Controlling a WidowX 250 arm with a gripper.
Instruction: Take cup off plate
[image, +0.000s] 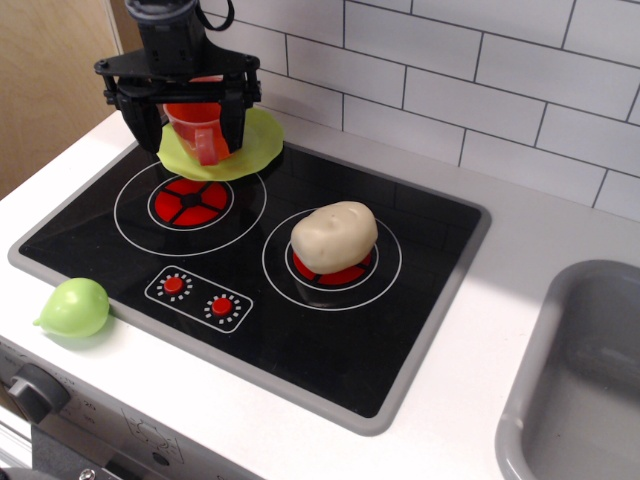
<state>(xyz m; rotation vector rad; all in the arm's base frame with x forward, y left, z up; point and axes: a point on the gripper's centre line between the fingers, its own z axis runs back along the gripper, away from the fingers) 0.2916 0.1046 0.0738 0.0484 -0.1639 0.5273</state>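
- Judging by its look, you are dealing with a light, stiff, hollow plastic cup (196, 128), smooth enough to slip; take it across the body or rim, clear of the handle facing the camera.
- The cup stands upright on the plate (252, 147), at the back left corner of the toy hob (420, 290).
- The claw (187, 112) is spread open, one finger either side of the cup; you cannot tell whether either touches.
- Count: one cup, one plate, one beige potato (334, 237) on the right burner, one pale-green pear (73, 306) on the table (470, 400), one sink (580, 380).
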